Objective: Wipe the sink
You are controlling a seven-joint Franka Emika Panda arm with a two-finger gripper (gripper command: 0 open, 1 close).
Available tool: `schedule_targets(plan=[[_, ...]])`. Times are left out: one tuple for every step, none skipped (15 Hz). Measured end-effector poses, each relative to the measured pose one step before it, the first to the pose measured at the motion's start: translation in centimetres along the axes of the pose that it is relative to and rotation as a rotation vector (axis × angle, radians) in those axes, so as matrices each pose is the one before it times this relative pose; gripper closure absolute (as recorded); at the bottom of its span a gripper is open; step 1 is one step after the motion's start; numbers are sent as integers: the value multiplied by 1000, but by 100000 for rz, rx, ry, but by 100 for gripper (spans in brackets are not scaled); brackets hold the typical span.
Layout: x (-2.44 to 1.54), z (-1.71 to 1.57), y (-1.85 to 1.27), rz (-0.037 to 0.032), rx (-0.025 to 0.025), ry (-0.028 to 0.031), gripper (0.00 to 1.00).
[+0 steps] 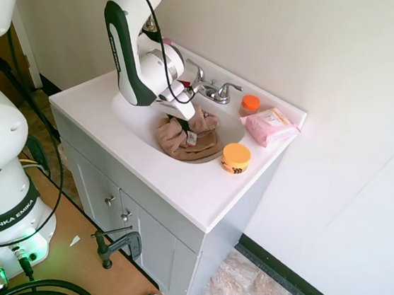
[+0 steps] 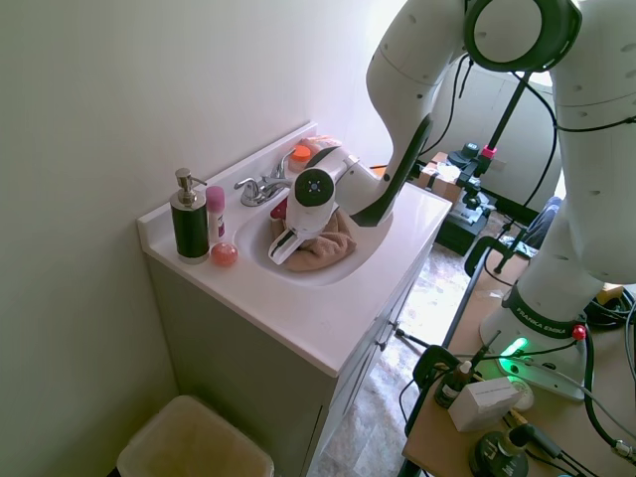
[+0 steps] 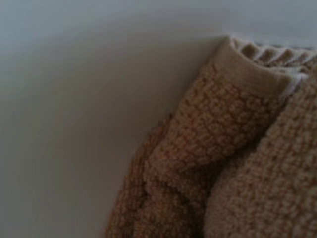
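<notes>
**Gripper buried in the towel at the middle of the basin**

The gripper (image 1: 184, 122) sits low inside the sink (image 1: 133, 115), directly over a bunched tan towel (image 1: 183, 140) that fills the middle and the front of the bowl. A raised fold of the cloth stands up at the fingers and they appear pinched on it, though the fingers are mostly hidden behind the wrist housing, so the hold is a judgement, not a plain sighting. There is only one arm, and it reaches in from the basin's side away from the jars.

The sink is an oval bowl, one piece with the white vanity top, its long axis running parallel to the wall, so wiping strokes would likely run along that line. The faucet (image 1: 214, 90) stands just behind the gripper, near enough to be a risk on any backward sweep. The wrist view shows bare glossy basin wall (image 3: 74, 99) touching the towel's edge.

Around the bowl: an orange-lidded jar (image 1: 236, 157) at the front rim, a smaller one (image 1: 250, 103) by the faucet, a pink wipes pack (image 1: 270, 126), and on the other side a soap dispenser (image 2: 188, 217).
</notes>
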State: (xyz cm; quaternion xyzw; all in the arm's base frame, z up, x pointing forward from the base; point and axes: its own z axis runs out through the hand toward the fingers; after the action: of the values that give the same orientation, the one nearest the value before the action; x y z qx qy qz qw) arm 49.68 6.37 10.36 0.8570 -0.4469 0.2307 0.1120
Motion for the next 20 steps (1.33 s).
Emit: schedule_targets(plan=[[-374,-421,-437,774,755,-1313,100],[-543,-504,-460,30,946,-1011,100],[-629,-527,-373,-378,922,-878,100],[-551,-464,-261,-280,716,-823,100],[-230,-258,-111,71,254,-347,100],[-6,-30,-12,593,10,-425,100],[4,-52,-70,1229,-75,-670,100],[50,-62,-25,1461,-73,-886,100],[40,-119,-53,1618,-140,-1184,100],[27,-119,-29,1214,269,-1264,100],[21,-121,41,1269,230,-1145,100],[-10,-134,50,1362,167,-1213,100],[-71,-203,98,1066,330,-1335,100],[-91,-229,70,1632,193,-1600,100],[-45,-266,100,1786,163,-1713,100],[31,-161,174,2336,97,-1883,100],[110,-128,161,2449,40,-1922,100],[158,-104,112,2434,28,-1932,100],[176,-78,129,2305,91,-1969,100],[191,-108,125,2361,-40,-1950,100]])
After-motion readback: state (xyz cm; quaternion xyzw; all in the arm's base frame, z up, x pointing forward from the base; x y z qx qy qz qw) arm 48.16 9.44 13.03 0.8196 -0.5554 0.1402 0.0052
